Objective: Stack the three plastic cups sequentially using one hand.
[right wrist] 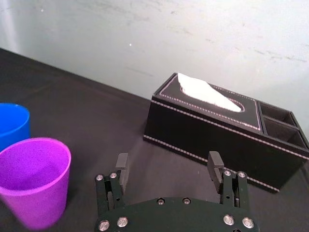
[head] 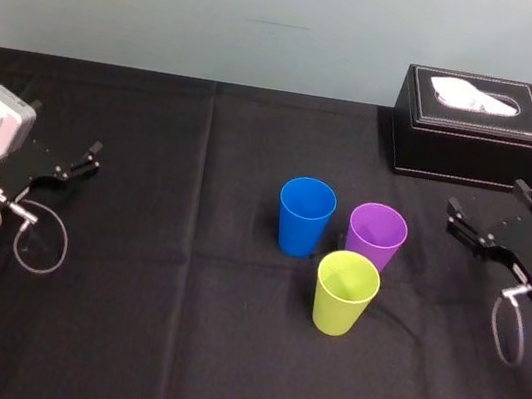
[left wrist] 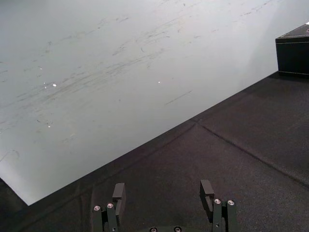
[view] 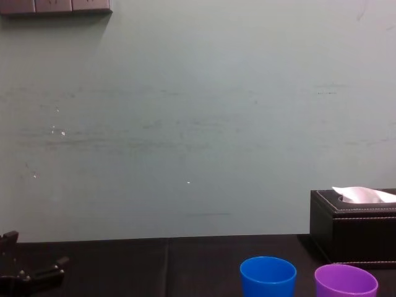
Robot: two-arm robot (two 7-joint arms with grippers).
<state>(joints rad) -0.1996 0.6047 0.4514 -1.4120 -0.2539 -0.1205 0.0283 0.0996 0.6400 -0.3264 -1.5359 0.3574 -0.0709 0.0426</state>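
**Head view.** Three small, smooth, tapered plastic tumblers stood upright and mouth-up in a tight cluster on the black tablecloth (head: 125,319). The purple cup (head: 376,235) was nearest the right gripper (head: 486,196), off to its left. The blue cup (head: 304,216) stood just beyond the purple one, and the yellow-green cup (head: 344,293) was just beside both, nearer the robot. The right gripper was spread wide and held nothing. The left gripper (head: 64,132), likewise spread and empty, was well apart from the cups on their far side. The black stitched tissue box (head: 489,134) sat behind the right gripper.

**Left wrist view.** The left gripper (left wrist: 162,188) had both fingers apart, with bare cloth ahead of it.

**Right wrist view.** The right gripper (right wrist: 168,159) was wide open. The purple cup (right wrist: 34,181) was close to one finger, with the blue cup (right wrist: 12,125) beyond it.

**Chest view.** The rim of the blue cup (view: 268,278) showed a little higher than the purple cup's. The left gripper (view: 34,250) was low and far from them.

**Handling.** The cups looked light, thin-walled and slick, so they would probably tip or slide if nudged and flex if squeezed hard. A light pinch across the wall just under the rim, or over the rim itself, seemed the soundest hold. The taper should let one cup nest inside the next.
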